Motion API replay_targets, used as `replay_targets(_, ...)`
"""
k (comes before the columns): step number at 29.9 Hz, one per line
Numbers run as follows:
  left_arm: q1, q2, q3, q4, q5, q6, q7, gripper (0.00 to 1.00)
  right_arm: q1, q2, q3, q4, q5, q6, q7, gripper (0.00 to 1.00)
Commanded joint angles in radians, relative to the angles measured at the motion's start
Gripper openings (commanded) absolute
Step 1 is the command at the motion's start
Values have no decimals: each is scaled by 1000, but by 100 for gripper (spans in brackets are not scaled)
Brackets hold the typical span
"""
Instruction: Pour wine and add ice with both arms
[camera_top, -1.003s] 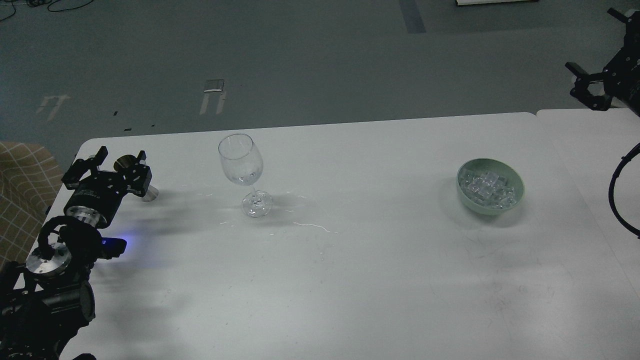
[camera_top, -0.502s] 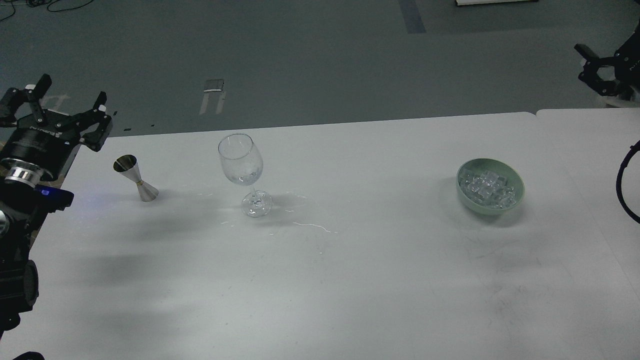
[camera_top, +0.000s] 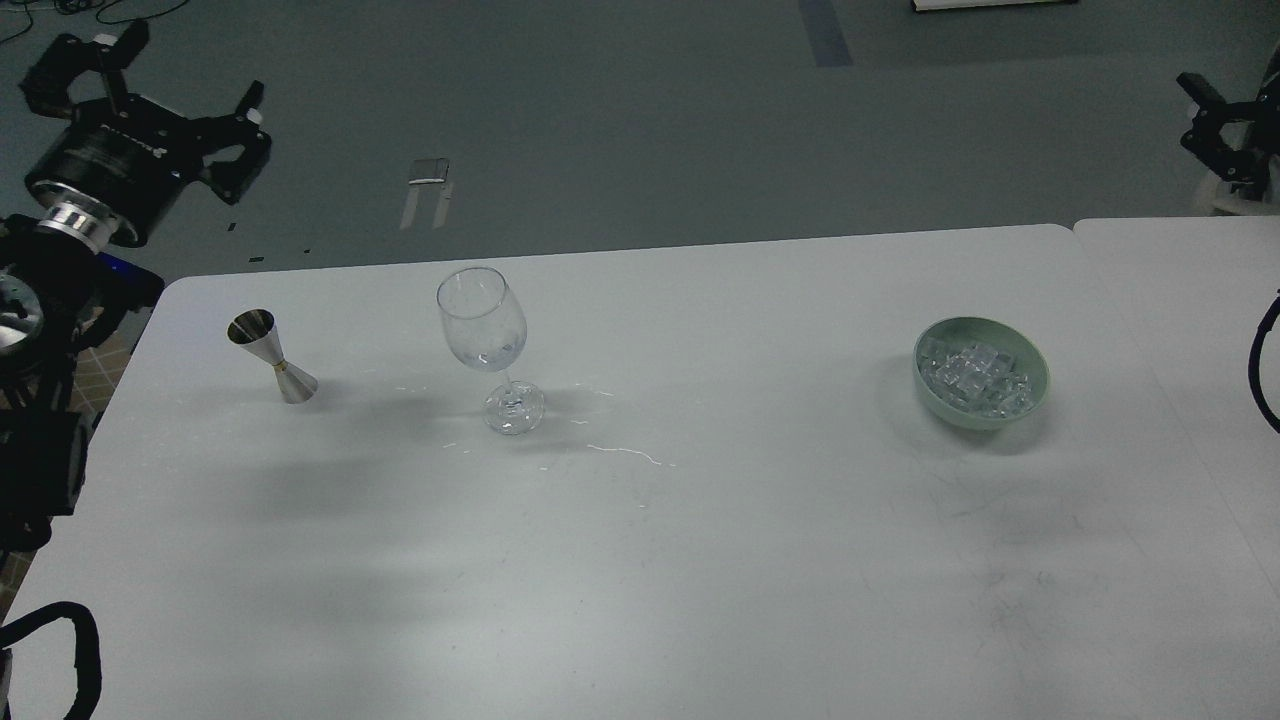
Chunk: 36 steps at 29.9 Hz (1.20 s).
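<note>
White table (camera_top: 640, 560) wide. Left gripper (camera_top: 160, 85) far left, raised, jaws spread, holding nothing. Right gripper (camera_top: 1215, 130) far right, jaws too dark to tell. Green bowl (camera_top: 1035, 395) right, ice (camera_top: 975, 378) inside. Wine glass (camera_top: 482, 320) left-middle. Jigger (camera_top: 270, 355) left; grab middle, lift level.

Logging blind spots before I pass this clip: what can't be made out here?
- Right gripper, head view: cut by the right edge; jaws unreadable.
- Wine glass: clear glass, so any liquid inside is unclear.
- Ice in the green bowl: cubes blend together; count unclear.
</note>
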Motion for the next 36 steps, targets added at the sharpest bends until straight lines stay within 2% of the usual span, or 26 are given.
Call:
replay_targets(1,-29,-10,27,27,31,27,-1,97,13,-53,-13,2,-97,-1,0,100)
replay_targets(4,-49,-10,27,42,39,33,-1,97,54,-48,-25,5,-324,-3,6,100)
replay_targets(7,-60,-10,29,42,39,28,-1,98,91,-38,-30,0,-420,-4,23,100)
replay_targets(12,-62,-11,29,39,62,30,2,98,109,-70,-120,89,-511,19,25,100)
replay_targets(15,-59,-11,27,33,68,35,8,98,103,-152,-217,143,-525,24,26,100)
replay_targets(20,-39,1,25,30,64,38,4,98,132,-182,-387,224,-598,31,75,100)
replay_targets(24,24,-5,12,24,65,27,4,98,134,-176,-495,239,-769,28,85,100)
replay_targets(36,33,-14,19,37,48,25,1,97,132,-121,-690,261,-1178,19,83,99)
